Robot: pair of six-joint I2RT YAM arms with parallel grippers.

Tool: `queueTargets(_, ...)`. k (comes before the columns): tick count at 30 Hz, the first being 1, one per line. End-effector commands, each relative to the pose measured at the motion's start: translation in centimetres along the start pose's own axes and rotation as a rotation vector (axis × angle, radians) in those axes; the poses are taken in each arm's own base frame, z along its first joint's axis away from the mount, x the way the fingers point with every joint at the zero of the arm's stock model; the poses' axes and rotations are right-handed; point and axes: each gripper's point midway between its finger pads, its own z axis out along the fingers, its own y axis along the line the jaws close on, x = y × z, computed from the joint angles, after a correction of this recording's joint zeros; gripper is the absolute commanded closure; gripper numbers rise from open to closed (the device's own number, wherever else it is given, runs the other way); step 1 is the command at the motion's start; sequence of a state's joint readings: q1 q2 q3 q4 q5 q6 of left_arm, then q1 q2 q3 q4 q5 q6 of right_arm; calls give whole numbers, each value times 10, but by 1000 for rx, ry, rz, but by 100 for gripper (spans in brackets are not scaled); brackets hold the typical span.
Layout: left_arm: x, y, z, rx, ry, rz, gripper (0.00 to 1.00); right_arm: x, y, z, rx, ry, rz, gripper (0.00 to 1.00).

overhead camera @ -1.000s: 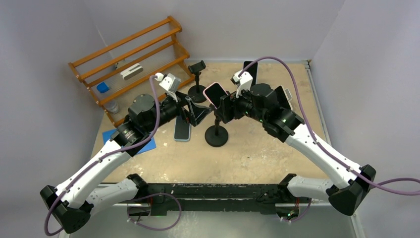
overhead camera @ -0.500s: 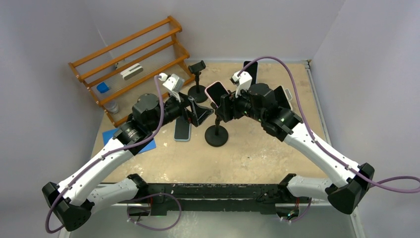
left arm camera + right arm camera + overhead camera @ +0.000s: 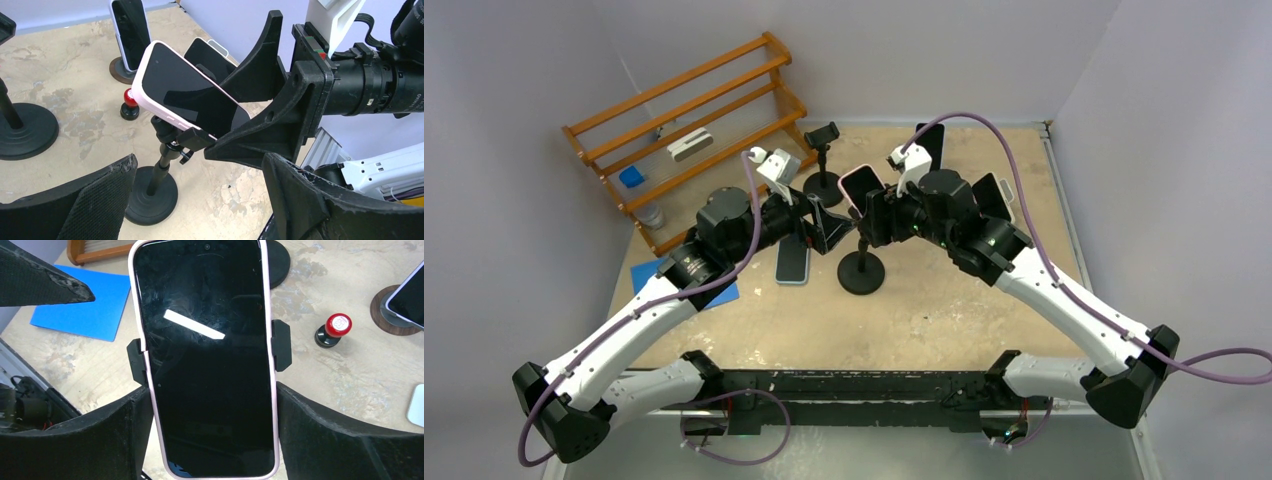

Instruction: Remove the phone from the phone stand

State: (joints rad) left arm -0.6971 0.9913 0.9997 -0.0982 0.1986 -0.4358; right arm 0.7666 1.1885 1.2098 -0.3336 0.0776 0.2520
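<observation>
The phone sits in the stand at the middle of the top view, tilted back, its side clamps pinching the long edges about halfway up. I judge it a stiff, fairly light slab. The glass face looks slick and breakable, while the pink case rim should give better purchase, so I'd take it by the long edges below the clamps. That is where my right gripper is: one finger on each side, right at the case edges. I can't tell whether they are pressing yet.

My left gripper hangs slack and wide, holding nothing, just left of the stand's pole. The stand looks top-heavy on that thin pole, so it may lift with the phone unless braced.

As for holders, the rack at upper left carries a pale block, a blue piece and something I can't make out. The small stand at upper centre holds nothing, and a round base props another phone.
</observation>
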Motion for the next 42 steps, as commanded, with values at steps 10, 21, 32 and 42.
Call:
queueTargets(10, -15, -12, 0, 38, -32, 1, 7, -18, 1, -14, 17, -40, -79, 1)
queueTargets(21, -11, -13, 2, 40, -23, -27, 7, -11, -8, -8, 50, -52, -106, 10)
queueTargets(32, 1, -11, 14, 28, 24, -155, 11, -16, -3, -6, 29, -58, -113, 29)
queueTargets(42, 7, -6, 15, 1, 29, -353, 24, -19, 3, -7, -6, -73, -123, 45)
